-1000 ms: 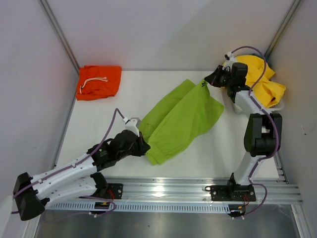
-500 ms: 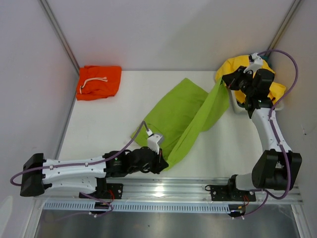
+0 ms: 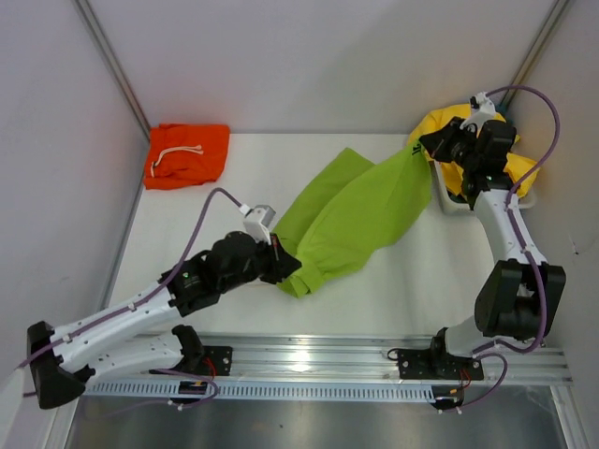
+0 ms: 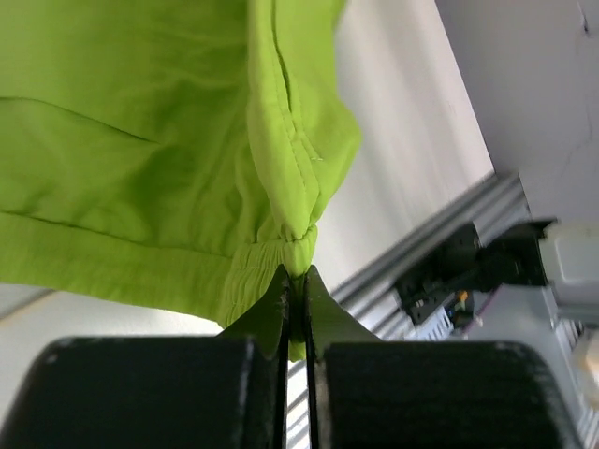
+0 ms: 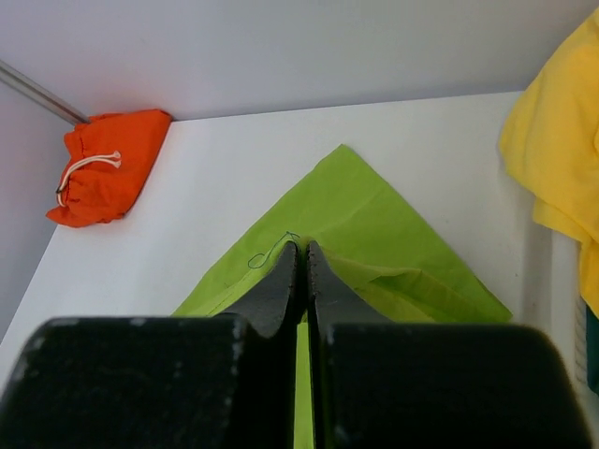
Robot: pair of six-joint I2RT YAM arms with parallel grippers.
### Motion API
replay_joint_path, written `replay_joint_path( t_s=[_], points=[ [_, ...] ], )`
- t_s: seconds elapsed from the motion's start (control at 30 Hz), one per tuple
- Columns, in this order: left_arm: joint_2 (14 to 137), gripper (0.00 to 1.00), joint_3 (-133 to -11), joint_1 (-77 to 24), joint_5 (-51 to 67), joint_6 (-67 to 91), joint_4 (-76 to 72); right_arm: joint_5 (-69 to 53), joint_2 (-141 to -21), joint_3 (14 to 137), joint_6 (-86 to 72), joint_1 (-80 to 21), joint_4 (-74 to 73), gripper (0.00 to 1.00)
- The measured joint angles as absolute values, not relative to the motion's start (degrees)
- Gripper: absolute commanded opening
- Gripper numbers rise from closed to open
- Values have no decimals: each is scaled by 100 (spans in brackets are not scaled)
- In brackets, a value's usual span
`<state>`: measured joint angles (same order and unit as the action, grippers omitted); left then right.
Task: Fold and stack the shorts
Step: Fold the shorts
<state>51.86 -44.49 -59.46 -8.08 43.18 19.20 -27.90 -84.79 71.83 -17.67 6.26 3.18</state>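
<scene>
Orange shorts [image 3: 187,155] lay folded in the far left corner of the white table [image 3: 178,238], with the white drawstring on top, well apart from the other things. Nearer to the front, the left gripper [image 3: 286,266] was closed tightly on the near corner of the lime green shorts [image 3: 360,220]. In the left wrist view its two fingers pinched a seam edge just beside the gathered waistband, and the cloth was bunched at the tips. From this corner the green shorts stretched in a diagonal across the middle of the table, up to the far right. The two leg parts lay one partly over the other, and the cloth looked pulled rather flat between the two arms. At the far right end the right gripper [image 3: 426,145] was also clamped on the green cloth, at its far corner, and in the right wrist view its fingers showed no gap between them. Behind this gripper, at the far right edge of the table, yellow shorts [image 3: 526,174] lay in a crumpled heap, partly hidden by the right arm.
</scene>
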Motion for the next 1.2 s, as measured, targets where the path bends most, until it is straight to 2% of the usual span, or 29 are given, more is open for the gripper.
replay_joint_path(
  t_s=[0.17, 0.8, 1.0, 1.2],
  points=[
    [4901, 0, -4425, -4711, -239, 4119, 2075, -2788, -9155, 7747, -1817, 322, 399, 0],
    [4720, 0, -3282, -1870, 1597, 3795, 1675, -2985, -12062, 10396, -1988, -624, 607, 0],
    [5395, 0, -3280, -967, 1964, 3590, 1323, -2797, -12663, 10847, -2051, -720, 578, 0],
    [6375, 0, -3586, -790, 1774, 3581, 1278, -2462, -12781, 10844, -2182, -753, 545, 0]
  ],
)
